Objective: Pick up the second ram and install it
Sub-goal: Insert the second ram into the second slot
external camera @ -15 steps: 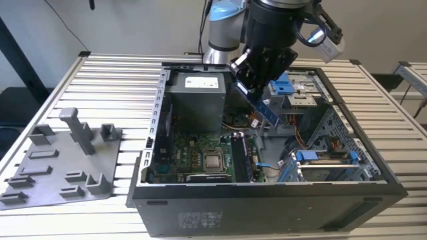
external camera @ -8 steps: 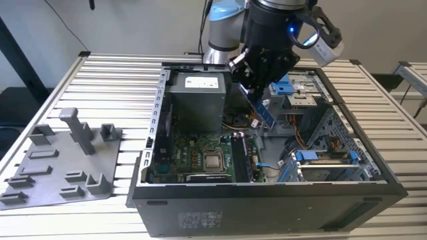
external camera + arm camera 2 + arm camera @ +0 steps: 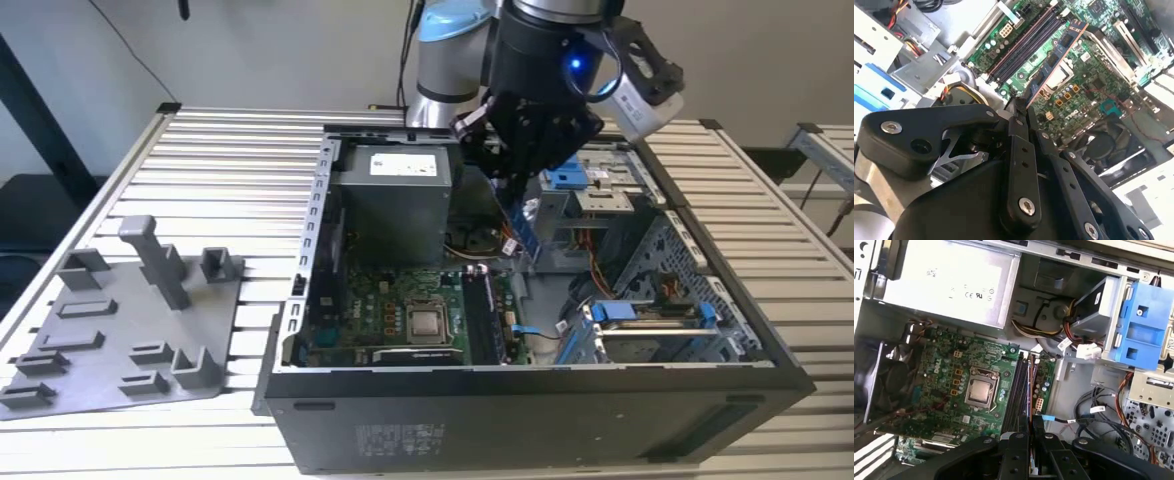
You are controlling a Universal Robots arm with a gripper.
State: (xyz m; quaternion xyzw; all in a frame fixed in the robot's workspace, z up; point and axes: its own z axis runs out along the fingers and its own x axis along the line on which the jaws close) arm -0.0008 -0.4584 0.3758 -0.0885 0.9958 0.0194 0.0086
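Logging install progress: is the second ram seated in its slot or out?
Out. The gripper is shut on the second ram, held in the air above the memory slots, not pressed into one.

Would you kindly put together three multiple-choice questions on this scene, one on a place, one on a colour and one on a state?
1. In the exterior view, where is the gripper?
A. over the grey fixture tray
B. above the open computer case
C. out beyond the table's edge

2. In the first wrist view, what colour is the drive bracket?
A. red
B. yellow
C. blue

3. How is the second ram?
A. lying on the slatted table
B. gripped by the fingers
C. lying flat on the power supply

Answers:
1 B, it hangs over the case's open side.
2 C, it stands out blue against the bare metal around it.
3 B, in the second wrist view the stick juts from the closed fingers toward the motherboard.
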